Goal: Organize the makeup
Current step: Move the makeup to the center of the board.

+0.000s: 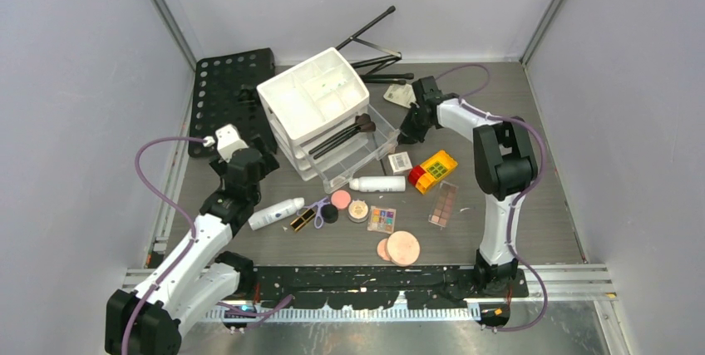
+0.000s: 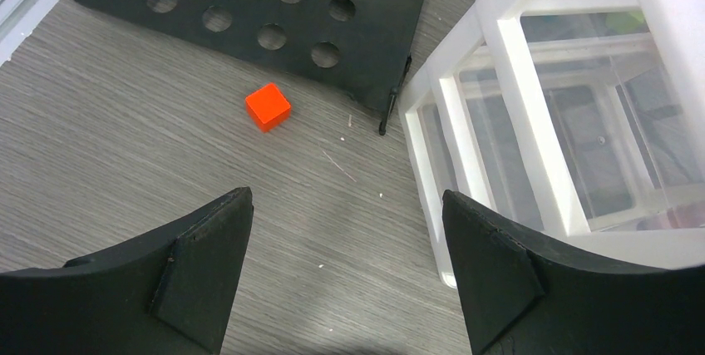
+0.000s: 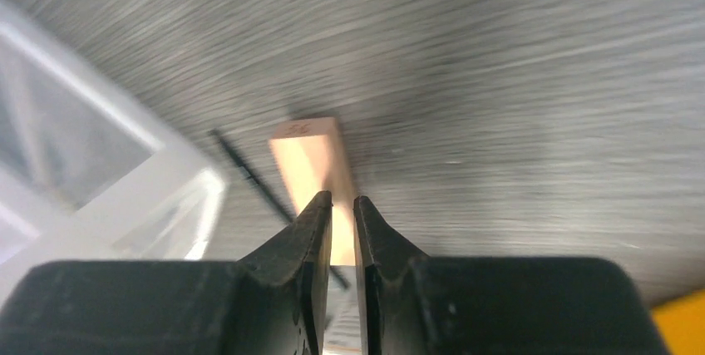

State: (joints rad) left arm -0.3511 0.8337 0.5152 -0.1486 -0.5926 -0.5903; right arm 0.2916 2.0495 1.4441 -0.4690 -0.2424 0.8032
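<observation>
The makeup lies loose in front of the white drawer organizer (image 1: 312,89): two white bottles (image 1: 274,214) (image 1: 378,183), a black-gold lipstick (image 1: 303,220), a pink compact (image 1: 341,199), a multicolour eyeshadow palette (image 1: 382,219), peach compacts (image 1: 403,247) and a long palette (image 1: 443,204). Black brushes (image 1: 345,133) rest in the pulled-out clear drawer. My left gripper (image 1: 256,155) (image 2: 347,205) is open over bare table, left of the organizer (image 2: 515,81). My right gripper (image 1: 409,132) (image 3: 338,197) hovers by the drawer's right corner, jaws almost together with nothing between them, over a tan block (image 3: 309,155).
A black perforated plate (image 1: 224,89) (image 2: 249,6) lies at the back left, with a small red cube (image 2: 268,106) in front of it. A red-and-yellow block (image 1: 434,170) and a small labelled box (image 1: 401,161) sit right of the drawer. A black folding stand (image 1: 374,47) is behind the organizer.
</observation>
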